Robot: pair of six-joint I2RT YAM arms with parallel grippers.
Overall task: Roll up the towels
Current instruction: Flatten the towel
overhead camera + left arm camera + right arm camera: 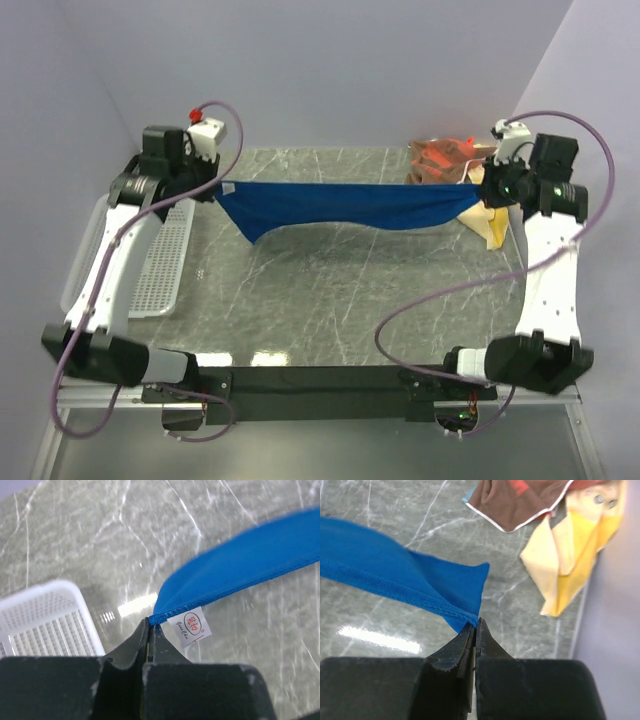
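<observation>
Your grey marble table sits between pale walls, with a white basket on the left and the brown towel and yellow towel piled far right. The left gripper and right gripper each pinch a corner of the blue towel, which is stretched midair between them.

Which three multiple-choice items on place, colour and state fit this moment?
1. The white plastic mesh basket lies: A. on the right; B. in the middle; C. at the left edge of the grey marble table.
2. The soft cloth towel stretched in the air is: A. yellow; B. royal blue; C. brown.
3. The left gripper is: A. shut on the towel's corner; B. open; C. shut on the basket.
C, seen from the top; B, blue in all views; A, jaws pinch the corner by the white label.
</observation>
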